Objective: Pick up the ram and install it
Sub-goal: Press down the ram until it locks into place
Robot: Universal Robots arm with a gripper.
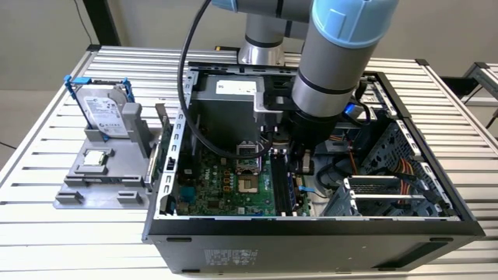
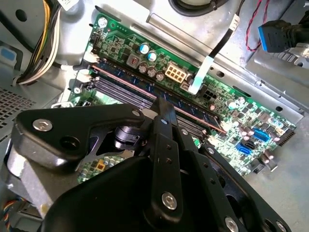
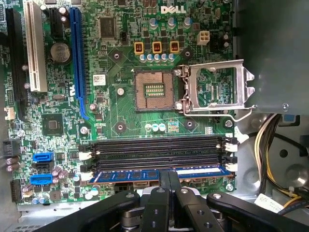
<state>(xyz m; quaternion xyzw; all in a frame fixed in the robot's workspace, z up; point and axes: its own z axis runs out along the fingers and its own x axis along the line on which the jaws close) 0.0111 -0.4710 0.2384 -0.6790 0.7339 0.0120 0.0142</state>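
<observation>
Now logging ram position first: seeing ram (image 3: 125, 175) as a blue stick sitting edge-on in the slot row closest to gripper (image 3: 169, 178) in the first wrist view. Also picking it up in the second wrist view as a dark strip w/ copper-coloured edge (image 2: 193, 107), running diagonally across board (image 2: 251, 116).

Reading long axis as parallel to the empty black slots (image 3: 154, 147), w/ white latches (image 3: 231, 166) at the ends. Placing ram directly under gripper, no offset either way along slot row; meeting the stick roughly mid-length, w/ blue showing on both sides of the fingers.

Noting fingers (image 3: 161, 180) drawn nearly together, side by side on top of the stick, i.e. along its long axis. Judging this as resting shut on ram's upper edge, not gripping it; seeing no gap betw. pads and stick in either wrist view. Not managing to tell whether ram is fully seated or whether latches are closed.

Checking exterior view: arm (image 1: 335, 70) reaching down into open case (image 1: 311, 233), wrist end sitting to the exterior view's right of CPU socket (image 1: 245, 186). Spotting HDD (image 1: 105, 111) standing in its holder outside case, well apart from the work.
</observation>
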